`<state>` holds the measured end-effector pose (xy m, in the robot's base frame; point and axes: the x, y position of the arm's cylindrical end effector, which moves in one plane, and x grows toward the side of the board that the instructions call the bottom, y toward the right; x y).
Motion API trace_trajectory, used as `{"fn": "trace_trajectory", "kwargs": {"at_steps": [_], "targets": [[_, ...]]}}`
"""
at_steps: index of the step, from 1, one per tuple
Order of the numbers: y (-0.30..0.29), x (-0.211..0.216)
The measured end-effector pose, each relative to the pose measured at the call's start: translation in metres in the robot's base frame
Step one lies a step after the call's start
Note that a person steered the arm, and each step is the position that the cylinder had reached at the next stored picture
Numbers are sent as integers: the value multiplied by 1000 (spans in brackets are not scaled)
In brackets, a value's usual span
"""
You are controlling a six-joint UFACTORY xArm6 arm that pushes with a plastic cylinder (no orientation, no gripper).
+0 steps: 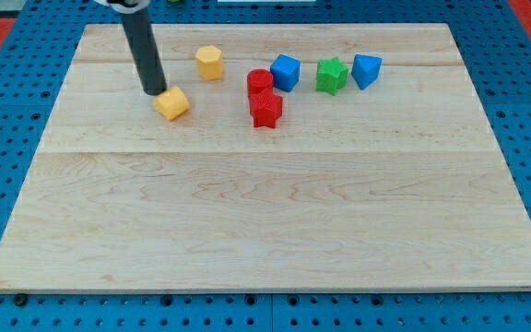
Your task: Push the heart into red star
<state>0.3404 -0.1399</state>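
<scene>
- Camera view: my tip is a bare rod with no jaws, touching the yellow heart on its left, near the board's top-left corner.
- The red star sits right of the heart, apart, below a red cylinder.

Yellow hexagonal block near table top edge. Red cylinder touches blue cube. Green star beside blue triangular block.
</scene>
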Motion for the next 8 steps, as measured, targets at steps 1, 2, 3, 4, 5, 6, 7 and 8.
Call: {"fn": "trace_trajectory", "kwargs": {"at_steps": [1,2,3,4,5,6,7,8], "targets": [[28,17],[32,57],[15,75],[1,98],[21,108],[43,108],[11,110],[3,93]]}}
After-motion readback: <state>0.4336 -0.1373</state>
